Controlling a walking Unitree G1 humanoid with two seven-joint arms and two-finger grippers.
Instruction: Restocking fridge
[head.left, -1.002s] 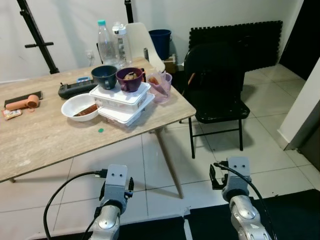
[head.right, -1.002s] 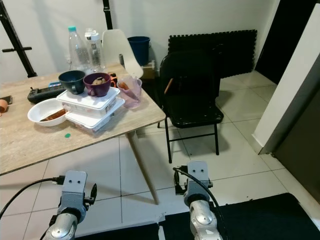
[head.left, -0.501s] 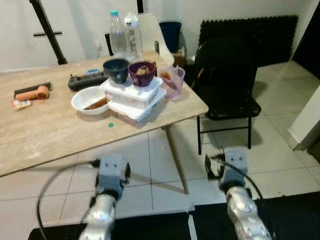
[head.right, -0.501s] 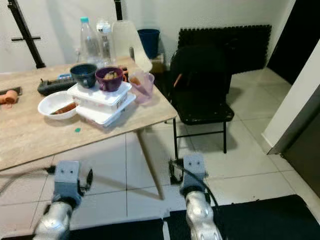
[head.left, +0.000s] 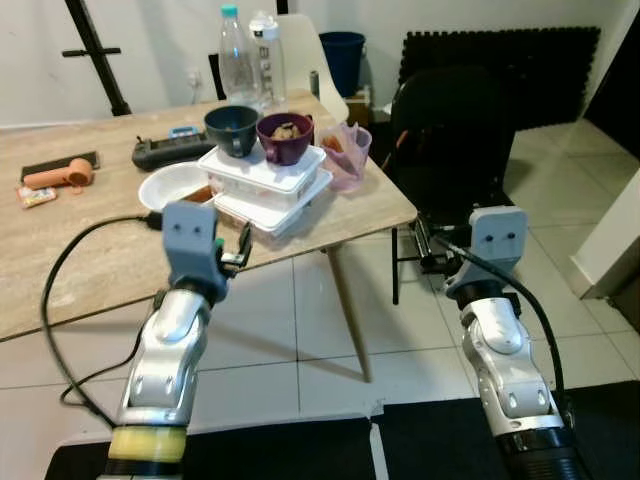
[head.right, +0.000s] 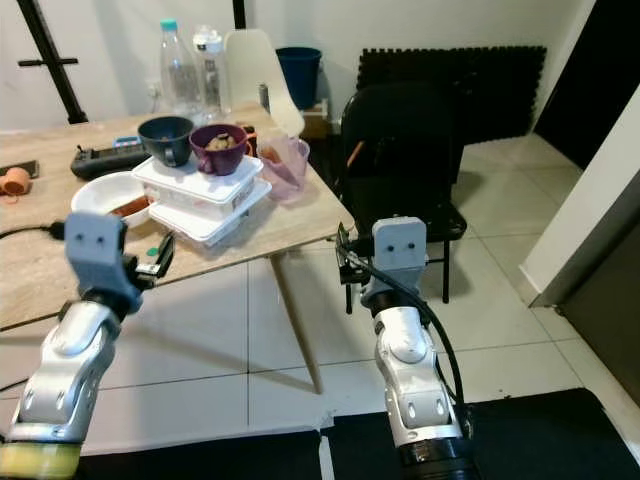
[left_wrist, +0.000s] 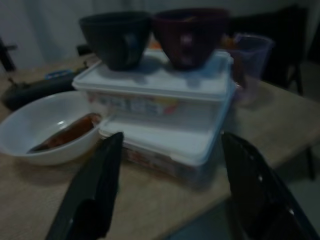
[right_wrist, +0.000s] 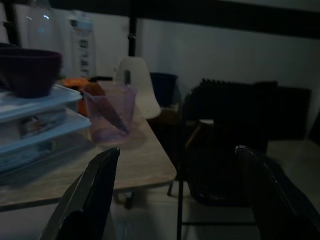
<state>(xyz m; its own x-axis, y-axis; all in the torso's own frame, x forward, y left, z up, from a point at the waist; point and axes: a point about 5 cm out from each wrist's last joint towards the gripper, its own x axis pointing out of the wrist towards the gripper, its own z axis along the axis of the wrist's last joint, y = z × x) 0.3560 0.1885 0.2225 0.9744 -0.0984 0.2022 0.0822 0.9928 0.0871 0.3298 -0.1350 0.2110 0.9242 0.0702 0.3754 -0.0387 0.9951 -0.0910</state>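
left gripper raised over counter edge, fingers spread wide, empty, aimed at stacked tubs. right gripper up beside counter corner, fingers wide too, holding nothing, facing pink cup and black chair. tubs near counter's right front corner, dark bowl and purple bowl on top lid. white bowl touching tubs on robot's left. behind: remote, two bottles. fridge unseen.
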